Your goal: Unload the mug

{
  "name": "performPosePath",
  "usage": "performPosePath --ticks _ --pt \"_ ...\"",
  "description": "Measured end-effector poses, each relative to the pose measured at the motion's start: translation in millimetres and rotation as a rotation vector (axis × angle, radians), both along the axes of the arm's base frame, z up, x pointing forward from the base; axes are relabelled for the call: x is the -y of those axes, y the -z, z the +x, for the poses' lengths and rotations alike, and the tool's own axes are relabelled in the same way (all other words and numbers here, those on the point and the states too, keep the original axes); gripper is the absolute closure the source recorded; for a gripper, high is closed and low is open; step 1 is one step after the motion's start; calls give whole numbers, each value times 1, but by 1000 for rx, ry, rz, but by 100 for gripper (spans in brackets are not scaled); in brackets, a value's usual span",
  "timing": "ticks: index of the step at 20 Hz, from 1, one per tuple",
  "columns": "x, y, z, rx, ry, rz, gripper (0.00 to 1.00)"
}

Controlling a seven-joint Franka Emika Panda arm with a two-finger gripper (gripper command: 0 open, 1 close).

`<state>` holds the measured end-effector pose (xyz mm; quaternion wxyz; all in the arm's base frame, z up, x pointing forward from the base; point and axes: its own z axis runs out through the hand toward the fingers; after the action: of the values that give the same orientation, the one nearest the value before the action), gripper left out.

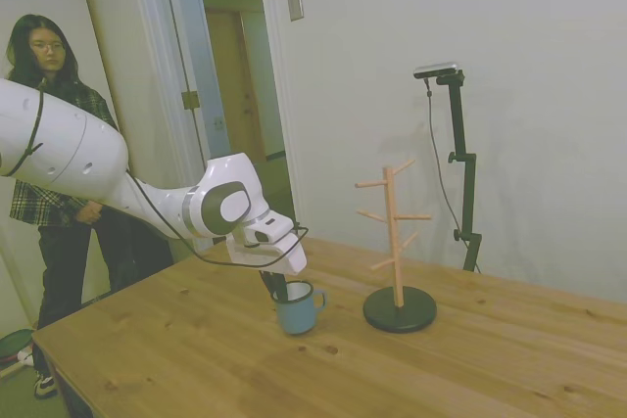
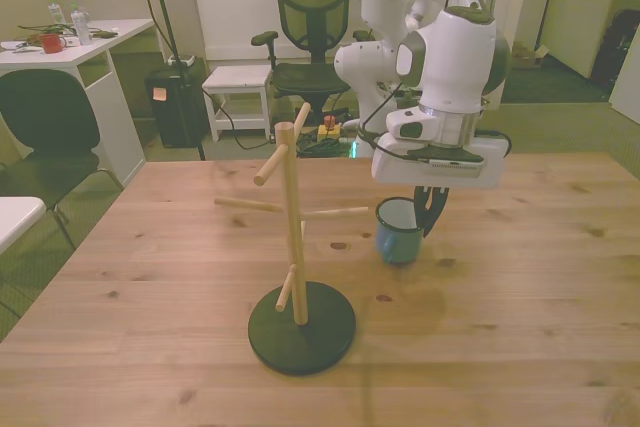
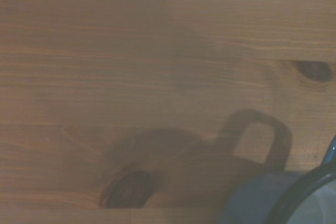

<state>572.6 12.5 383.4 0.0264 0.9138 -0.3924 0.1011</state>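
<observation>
Mid-table, well clear of edges, mug [image 2: 399, 231] upright beside peg stand [image 2: 299, 282], hand [image 2: 428, 215] pinching its rim.

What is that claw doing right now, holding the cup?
Gripper: fingers straddle the rim of the mug standing on the table; clamped on it.

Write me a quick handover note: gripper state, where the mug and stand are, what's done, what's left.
Gripper: down at the mug's rim, apparently one finger inside; shut on the rim.
Mug: upright on the table, off the peg stand, handle toward the stand in the side view.
Done: mug is off the pegs, which are all bare.
Left: likely let go and lift clear.
</observation>
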Motion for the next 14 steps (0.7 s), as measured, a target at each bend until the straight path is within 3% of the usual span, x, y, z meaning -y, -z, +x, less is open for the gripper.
performPosePath --ticks 14 --pt "3 4 4 34 37 -8 100"
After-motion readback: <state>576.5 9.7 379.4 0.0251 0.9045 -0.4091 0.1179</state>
